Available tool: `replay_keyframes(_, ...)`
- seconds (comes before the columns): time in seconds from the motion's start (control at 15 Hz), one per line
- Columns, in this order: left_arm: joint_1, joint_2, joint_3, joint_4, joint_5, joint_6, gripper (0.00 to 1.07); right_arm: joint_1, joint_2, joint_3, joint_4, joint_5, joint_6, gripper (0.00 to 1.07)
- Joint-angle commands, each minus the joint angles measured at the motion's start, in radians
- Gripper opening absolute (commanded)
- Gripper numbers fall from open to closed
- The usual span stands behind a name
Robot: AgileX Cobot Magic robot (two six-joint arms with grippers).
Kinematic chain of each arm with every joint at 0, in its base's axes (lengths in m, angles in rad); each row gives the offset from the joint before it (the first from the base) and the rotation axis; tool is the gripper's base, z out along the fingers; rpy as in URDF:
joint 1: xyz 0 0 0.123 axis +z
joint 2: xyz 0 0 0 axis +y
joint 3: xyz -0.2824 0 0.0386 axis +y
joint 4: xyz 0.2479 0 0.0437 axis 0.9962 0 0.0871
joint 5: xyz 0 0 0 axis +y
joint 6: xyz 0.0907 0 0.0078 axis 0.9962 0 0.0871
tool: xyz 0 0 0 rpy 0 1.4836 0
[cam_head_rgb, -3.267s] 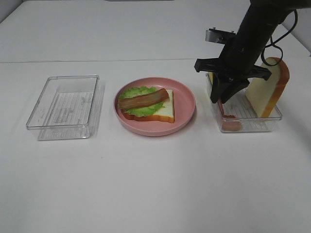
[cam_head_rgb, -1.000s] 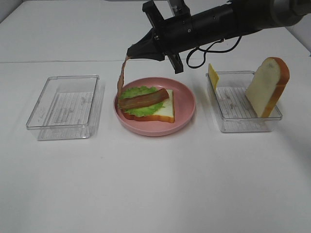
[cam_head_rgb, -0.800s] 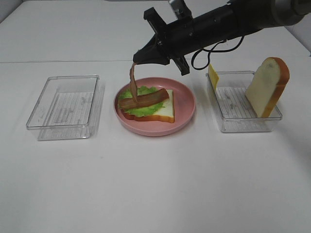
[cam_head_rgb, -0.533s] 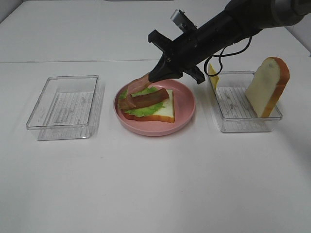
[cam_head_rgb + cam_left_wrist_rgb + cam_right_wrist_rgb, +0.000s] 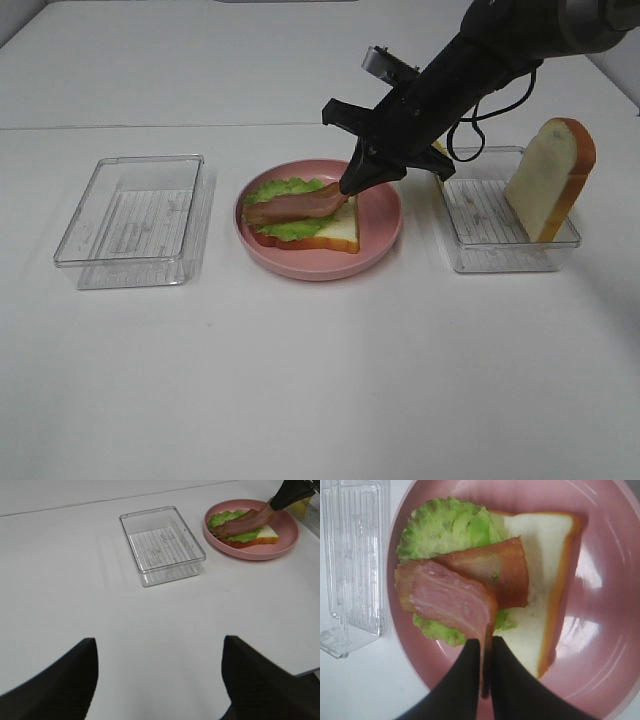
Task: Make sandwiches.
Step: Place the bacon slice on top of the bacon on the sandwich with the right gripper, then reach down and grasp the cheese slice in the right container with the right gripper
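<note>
The ham strip (image 5: 445, 597) hides part of the bacon (image 5: 495, 570) beneath, and its pinched end vanishes between the tips of the right claw (image 5: 485, 645). The pink plate (image 5: 600, 645) runs past the picture's edges. The fingers (image 5: 60, 680) of the left claw (image 5: 159, 640) are cropped and blurred.

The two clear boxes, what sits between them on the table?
The pink plate sits between them, holding the sandwich stack, with the right gripper pinching a ham strip over it. The exterior high view shows this.

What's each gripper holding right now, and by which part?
Right gripper pinches the pink bacon strip by one end; the rest of it lies on the sandwich. Left gripper is open, holding nothing.
</note>
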Motion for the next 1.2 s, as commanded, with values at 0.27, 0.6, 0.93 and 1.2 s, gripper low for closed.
replay_keyframes(0.27,0.0,-0.02,0.006,0.006,-0.011,0.001,0.68,0.002,-0.001,-0.005,-0.001,0.016,-0.032,0.61)
replay_keyframes(0.6,0.0,-0.02,0.006,0.006,-0.011,0.001,0.68,0.002,-0.056,-0.005,-0.009,0.027,-0.062,0.68)
replay_keyframes(0.93,0.0,-0.02,0.006,0.006,-0.011,0.001,0.68,0.002,-0.174,-0.005,-0.119,0.022,-0.046,0.68)
replay_keyframes(1.2,0.0,-0.02,0.006,0.006,-0.011,0.001,0.68,0.002,-0.189,-0.114,-0.458,0.075,0.123,0.68)
